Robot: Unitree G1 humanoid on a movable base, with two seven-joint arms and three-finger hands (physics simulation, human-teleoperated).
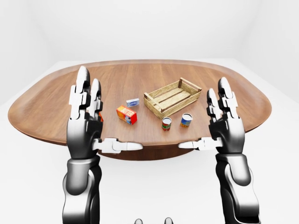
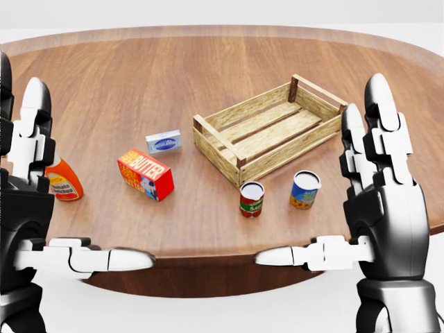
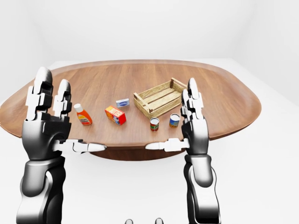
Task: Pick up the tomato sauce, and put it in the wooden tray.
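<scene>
Ketchup: an orange bottle with a white cap, standing upright on the table toward the left of the right-eye view. In the head view only its lower body shows, the top hidden behind my left hand.
Grip on it: none. Nothing of mine touches the bottle.
My left hand [image 2: 31, 198]: raised palm-forward at the left edge of the head view, fingers straight up and spread, thumb stretched out sideways toward the middle. Fully open, holding nothing.
My right hand [image 2: 381, 201]: raised the same way at the right of the head view, fingers up, thumb pointing inward. Also open and holding nothing.
Wooden tray [image 2: 270, 128]: a slatted crate lying at an angle on the table, right of centre in the head view, well apart from the bottle. No item sits inside it.
Butter box [image 2: 146, 173]: red and yellow, lying between the bottle and the tray.
Small blue-grey box [image 2: 164, 141]: just above the butter box in the head view, left of the tray's near corner.
Cans: 2, both upright, just below the tray in the head view. The red can [image 2: 251, 199], the tomato sauce, is on the left, the blue can [image 2: 304, 189] on the right.
Table [image 2: 139, 76]: oval, dark wood, carrying all of these.
</scene>
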